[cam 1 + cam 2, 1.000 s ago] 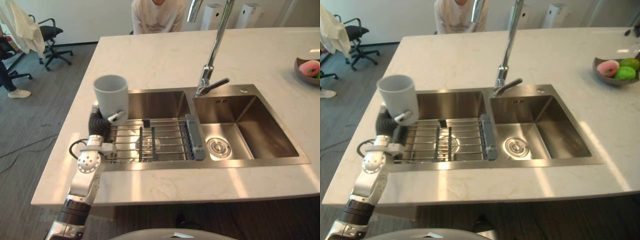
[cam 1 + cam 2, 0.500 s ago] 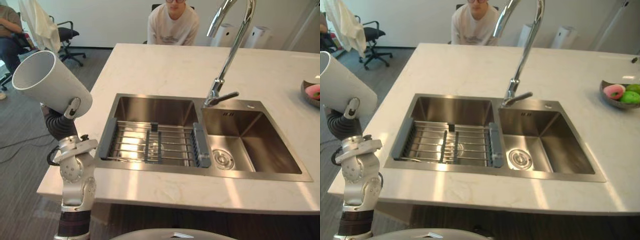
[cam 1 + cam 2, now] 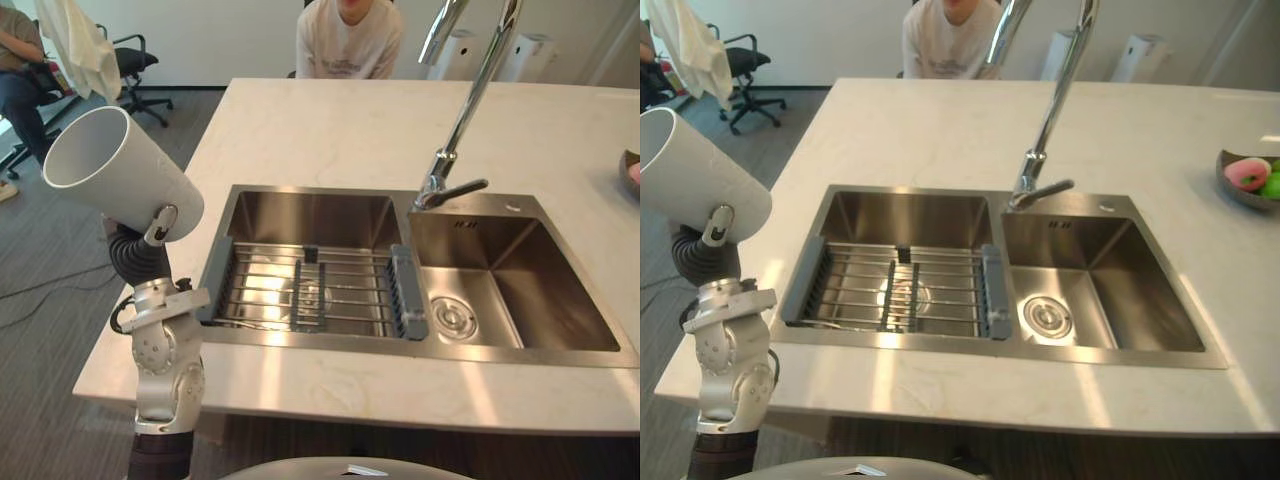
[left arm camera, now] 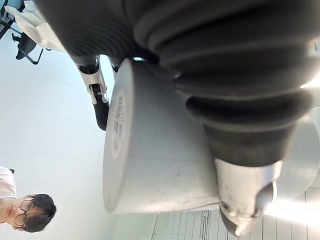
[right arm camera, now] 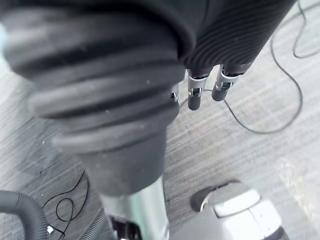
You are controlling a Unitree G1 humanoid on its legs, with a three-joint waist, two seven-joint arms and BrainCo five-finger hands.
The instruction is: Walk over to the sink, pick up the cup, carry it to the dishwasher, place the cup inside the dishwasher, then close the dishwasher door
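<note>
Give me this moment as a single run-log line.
stage: cup picked up | left hand: curled round cup | cup: tilted, raised at counter left edge, clear of sink | right hand: fingers straight, above floor, idle

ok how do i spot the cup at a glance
Find the pale stone counter with the double steel sink, then look off its left edge, where the robot's left hand is raised. The cup is the plain white cylinder it grips, mouth tilted up-left, the one thing held in the air.
</note>
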